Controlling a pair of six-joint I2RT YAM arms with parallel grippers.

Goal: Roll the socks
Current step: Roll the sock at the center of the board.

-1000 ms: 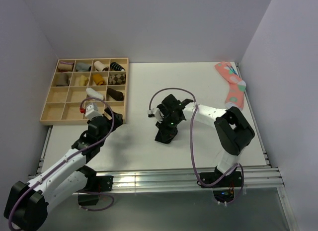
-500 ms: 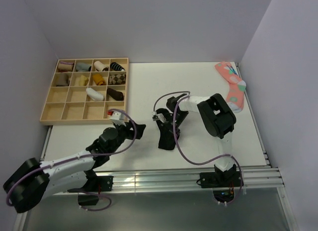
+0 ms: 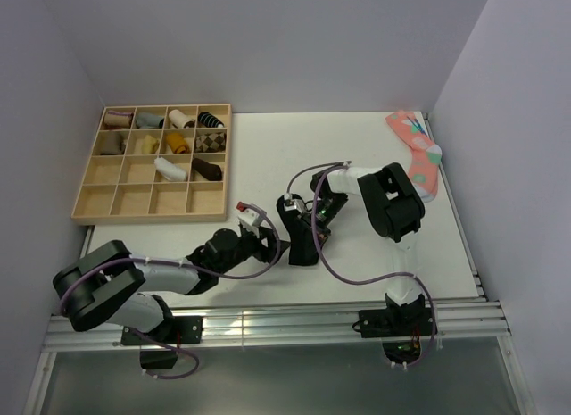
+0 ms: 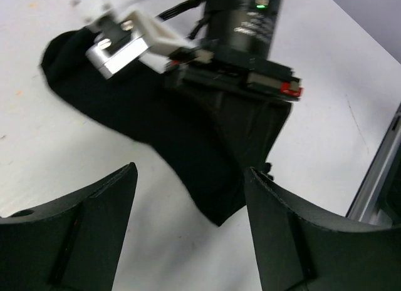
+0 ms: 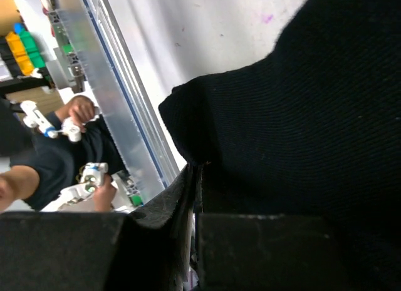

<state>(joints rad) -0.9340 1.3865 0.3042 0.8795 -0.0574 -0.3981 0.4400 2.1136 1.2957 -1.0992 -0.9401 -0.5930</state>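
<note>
— Left fingers [image 4: 94,222]: what are they doing?
— They are spread wide and hold nothing. They sit low over the worktop [image 3: 250,165], aimed at the black sock [image 4: 156,134], which lies just ahead of them near the middle of the worktop's front half.
— And the sock itself?
— One length lies flat on the worktop, and the other end lies flat too. No tight bundle shows.
— Who has hold of it?
— The right fingers [image 5: 282,253], pressed together on the knit from above.
— So how far along?
— Early, I judge. The sock is gripped but no fold shows yet, with the whole roll left to do. The coral sock [image 3: 417,156] in the far right corner lies well apart.
</note>
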